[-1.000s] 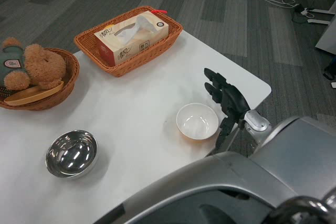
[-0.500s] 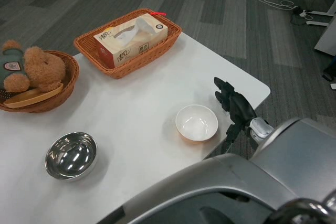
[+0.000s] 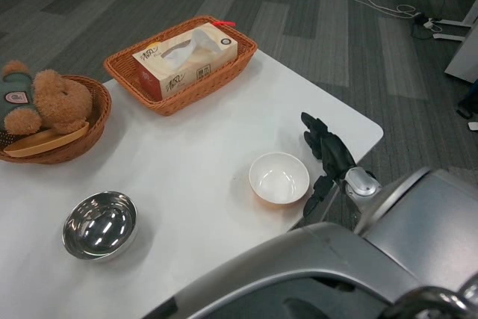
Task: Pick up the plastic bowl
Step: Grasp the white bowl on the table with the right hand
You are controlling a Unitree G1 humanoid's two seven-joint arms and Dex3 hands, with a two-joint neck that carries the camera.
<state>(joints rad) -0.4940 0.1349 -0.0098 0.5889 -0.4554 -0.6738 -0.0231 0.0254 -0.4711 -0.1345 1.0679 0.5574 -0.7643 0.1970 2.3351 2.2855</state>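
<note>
The plastic bowl (image 3: 278,178) is white inside with an orange-tan outside and sits upright on the white table (image 3: 209,140), near its right front edge. My right hand (image 3: 326,156) hovers just right of the bowl, fingers spread and holding nothing, a small gap between it and the rim. The left hand is out of the picture.
A shiny metal bowl (image 3: 100,224) rests at the front left. A wicker basket (image 3: 179,72) with a tissue box (image 3: 185,60) stands at the back. Another wicker basket (image 3: 75,140) at the left holds a teddy bear (image 3: 52,100). The table edge runs close behind my right hand.
My right hand pulled back to the right and then came in closer to the bowl again. The camera has shifted slightly; the bowl itself has stayed put.
</note>
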